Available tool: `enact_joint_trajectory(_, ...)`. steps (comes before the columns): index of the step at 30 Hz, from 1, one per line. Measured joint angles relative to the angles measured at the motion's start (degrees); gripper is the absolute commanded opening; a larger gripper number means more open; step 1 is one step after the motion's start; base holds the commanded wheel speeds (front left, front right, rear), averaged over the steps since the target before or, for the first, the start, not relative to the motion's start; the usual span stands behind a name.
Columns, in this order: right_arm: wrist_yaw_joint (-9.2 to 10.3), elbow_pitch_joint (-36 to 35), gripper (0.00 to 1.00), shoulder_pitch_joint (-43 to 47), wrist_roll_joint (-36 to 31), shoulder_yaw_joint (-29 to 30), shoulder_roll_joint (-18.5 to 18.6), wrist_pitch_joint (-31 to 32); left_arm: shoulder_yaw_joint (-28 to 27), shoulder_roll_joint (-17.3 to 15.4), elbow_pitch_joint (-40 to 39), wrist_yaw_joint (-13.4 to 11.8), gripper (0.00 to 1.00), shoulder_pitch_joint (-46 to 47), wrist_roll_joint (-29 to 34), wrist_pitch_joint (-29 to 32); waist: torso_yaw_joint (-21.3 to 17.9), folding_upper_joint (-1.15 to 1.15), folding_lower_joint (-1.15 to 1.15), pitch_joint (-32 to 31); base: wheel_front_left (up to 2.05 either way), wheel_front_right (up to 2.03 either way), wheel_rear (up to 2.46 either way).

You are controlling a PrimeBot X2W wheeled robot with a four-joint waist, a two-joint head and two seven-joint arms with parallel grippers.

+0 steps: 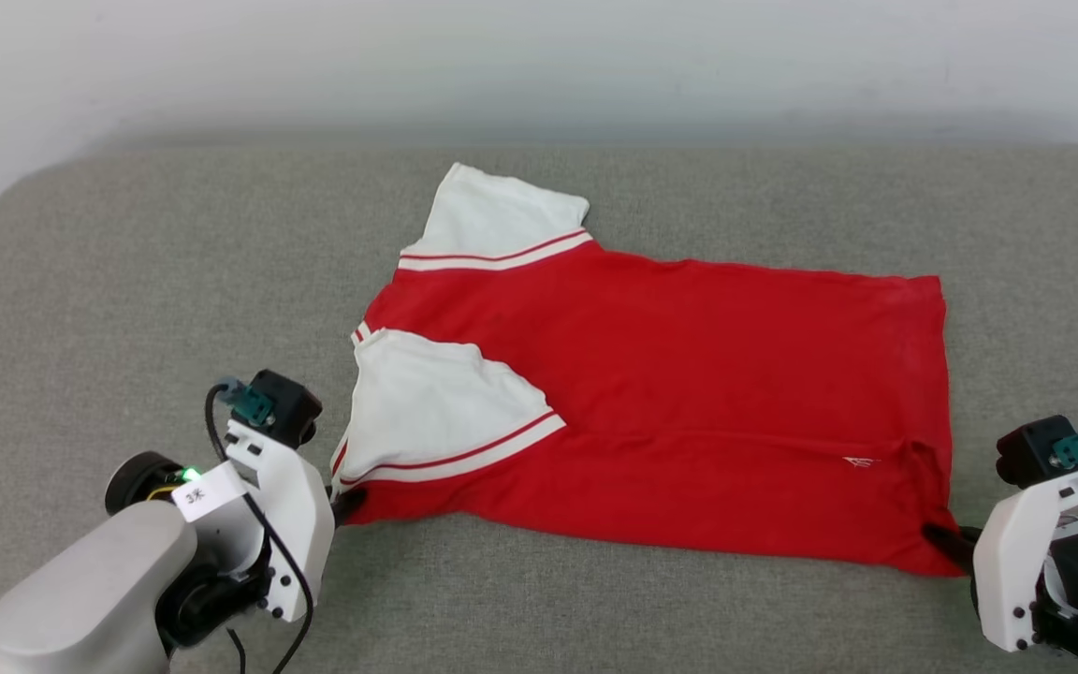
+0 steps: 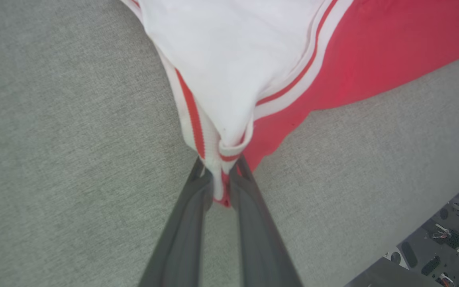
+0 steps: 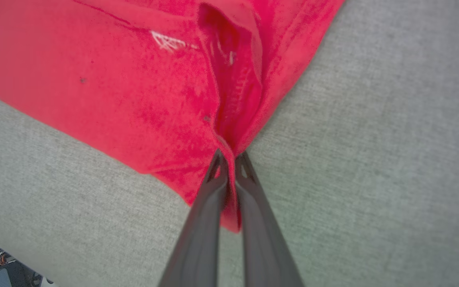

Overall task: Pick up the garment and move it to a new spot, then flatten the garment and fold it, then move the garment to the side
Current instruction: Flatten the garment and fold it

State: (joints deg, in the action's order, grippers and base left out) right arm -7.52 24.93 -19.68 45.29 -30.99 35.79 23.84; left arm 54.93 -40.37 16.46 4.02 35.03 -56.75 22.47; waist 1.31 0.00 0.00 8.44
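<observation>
The red garment (image 1: 689,374) lies spread sideways on the grey cushion (image 1: 127,281), its two white sleeves to the left and its hem to the right. My left gripper (image 1: 344,504) is shut on the near sleeve's striped cuff; in the left wrist view that white and red trim (image 2: 218,159) is pinched between the left gripper's (image 2: 220,167) dark fingers. My right gripper (image 1: 943,540) is shut on the near hem corner; in the right wrist view the right gripper (image 3: 229,157) has red cloth (image 3: 134,99) bunched between its fingertips. A small white mark (image 1: 861,461) shows near the hem.
Bare grey cushion runs all round the shirt, with wide room at the left and along the near edge (image 1: 595,608). A pale wall (image 1: 539,56) rises behind. A dark floor with clutter (image 2: 444,239) shows past the cushion's edge.
</observation>
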Motion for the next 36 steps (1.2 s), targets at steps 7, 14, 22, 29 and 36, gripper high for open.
enact_joint_trajectory(7, 0.0, -4.1, 0.0, 1.9, 2.0, -0.5, 3.9, -1.6, -0.5, -2.4, -2.8, -0.6, 0.0, -3.7, -2.5, -0.3, -0.3, 0.0, 0.0, -3.5, 0.0, 0.0, 0.0)
enact_joint_trajectory(14, 0.0, -8.3, 0.0, 5.6, 3.5, 0.9, 7.1, -1.0, -0.5, -4.2, -7.0, -2.3, 0.0, -8.1, -4.6, -0.4, -0.1, 0.0, 0.0, -5.5, 0.0, 0.0, 0.0)
enact_joint_trajectory(22, -0.01, -8.0, 0.0, 8.3, 4.8, 3.3, 6.6, 1.3, 0.0, -3.9, -7.0, -3.8, 0.0, -11.4, -5.9, -1.3, -0.3, 0.0, 0.0, -4.4, 0.0, 0.0, 0.0)
enact_joint_trajectory(29, -0.01, -4.2, 0.0, 8.4, 4.7, 3.0, 3.6, 2.4, 0.1, -2.4, -3.1, -3.6, 0.0, -11.8, -6.5, -2.0, -0.4, 0.0, 0.0, -2.7, 0.0, 0.0, 0.0)
enact_joint_trajectory(36, 0.01, -2.9, 1.0, 8.2, 4.9, 3.4, 2.0, -1.5, -0.4, -2.4, -0.6, -3.6, 1.0, -11.9, -5.8, -4.5, -0.4, 0.0, 0.0, -3.9, 0.0, 0.0, 0.0)
